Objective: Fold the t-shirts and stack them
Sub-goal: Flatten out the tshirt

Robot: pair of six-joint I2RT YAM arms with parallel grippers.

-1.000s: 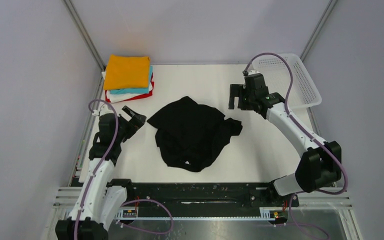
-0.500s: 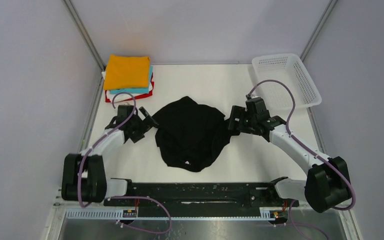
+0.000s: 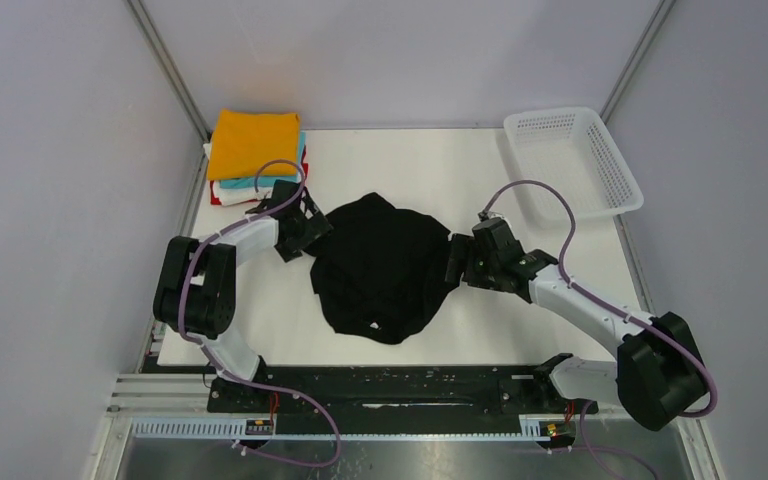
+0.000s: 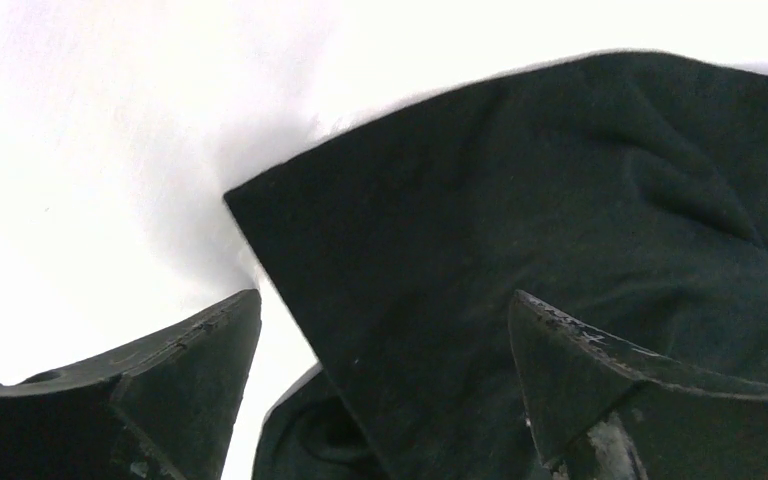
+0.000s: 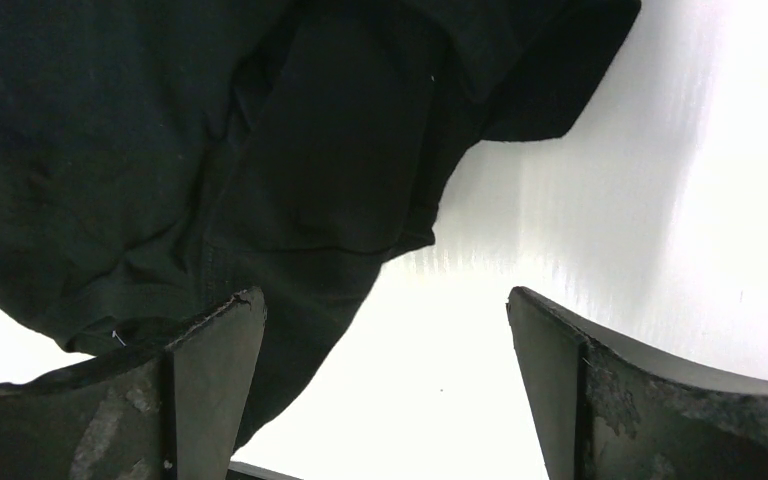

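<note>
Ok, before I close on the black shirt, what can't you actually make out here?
- Top external: whether the left end effector or right end effector touches the black t-shirt; their own bodies cover the fingertips.
- Top external: the folded t-shirts under the orange t-shirt; only thin edges show.
- Both wrist views: the black t-shirt's collar and hem; frame edges crop it, dark folds blend together.

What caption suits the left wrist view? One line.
Open left gripper poised over a corner of the black t-shirt on the white table.
</note>
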